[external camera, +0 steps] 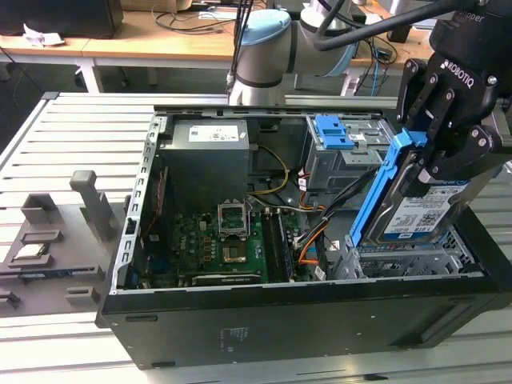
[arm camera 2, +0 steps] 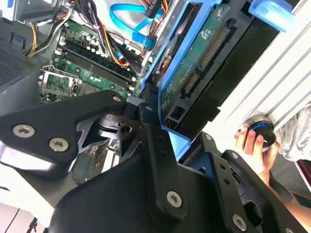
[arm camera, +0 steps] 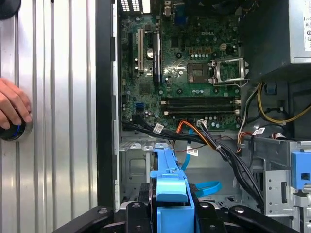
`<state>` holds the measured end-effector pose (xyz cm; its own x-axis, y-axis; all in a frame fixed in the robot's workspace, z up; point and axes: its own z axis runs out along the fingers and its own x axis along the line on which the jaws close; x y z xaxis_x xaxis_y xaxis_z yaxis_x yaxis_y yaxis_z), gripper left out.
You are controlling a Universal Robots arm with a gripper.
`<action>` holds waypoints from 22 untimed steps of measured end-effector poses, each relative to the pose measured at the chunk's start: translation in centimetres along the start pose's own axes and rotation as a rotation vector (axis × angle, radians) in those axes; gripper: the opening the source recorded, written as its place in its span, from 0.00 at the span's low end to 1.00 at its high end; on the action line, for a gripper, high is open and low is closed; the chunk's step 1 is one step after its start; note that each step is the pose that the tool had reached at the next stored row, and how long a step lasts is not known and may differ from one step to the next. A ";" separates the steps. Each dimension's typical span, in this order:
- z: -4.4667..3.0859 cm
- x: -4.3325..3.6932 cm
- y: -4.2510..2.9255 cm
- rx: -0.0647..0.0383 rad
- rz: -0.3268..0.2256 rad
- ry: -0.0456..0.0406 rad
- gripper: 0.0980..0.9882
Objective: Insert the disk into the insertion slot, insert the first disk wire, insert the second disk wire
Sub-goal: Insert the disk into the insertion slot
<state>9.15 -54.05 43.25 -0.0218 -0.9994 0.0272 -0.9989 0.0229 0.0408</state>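
Black and jointed, the hand (external camera: 430, 156) is closed on the upper end of the disk (external camera: 416, 214), gripping it by its bright blue carrier (external camera: 374, 200). The disk is a flat silver drive with a white and blue label, and the blue plastic frames its long edge. It hangs tilted, its top leaning toward the exterior view's right. In the second wrist view its green circuit side and dark connector row face the camera. Its lower end is just over the insertion slot (external camera: 416, 260), the low perforated grey cage in the near corner of the open computer case (external camera: 280, 320) at the exterior view's right; whether the two touch I cannot tell. Behind the slot, along the same case wall, stands the taller grey cage (external camera: 340, 164) with a blue latch (external camera: 332, 132). The first disk wire (external camera: 308, 240), red, orange and black strands, lies loose between the slot and the green motherboard (external camera: 216, 240) on the case floor. The second disk wire (arm camera: 206, 187), thin and light blue, curls inside the slot's bay in the first wrist view. A grey power supply (external camera: 204, 160) fills the case's far corner. The case rests on a slatted metal tabletop (external camera: 80, 120), where grey fixtures (external camera: 92, 204) sit near its edge at the exterior view's left. In the first wrist view a person's fingers (arm camera: 12, 109) rest on a round dark knob (arm camera: 9, 132) on the tabletop beside the case.
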 end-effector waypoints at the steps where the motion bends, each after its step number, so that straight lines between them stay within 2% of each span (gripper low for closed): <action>1: 0.06 0.00 -0.04 0.000 0.000 0.0003 0.30; 7: 0.16 -0.02 -0.53 0.000 0.000 0.0013 0.30; 11: -0.25 0.00 -0.73 0.000 0.000 0.0016 0.30; 15: -0.18 -0.02 -1.16 -0.004 0.000 0.0015 0.30; 22: 0.97 -0.05 -1.21 -0.007 0.000 0.0016 0.30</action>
<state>10.32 -54.06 42.22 -0.0219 -0.9993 0.0288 -0.9986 0.0233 0.0481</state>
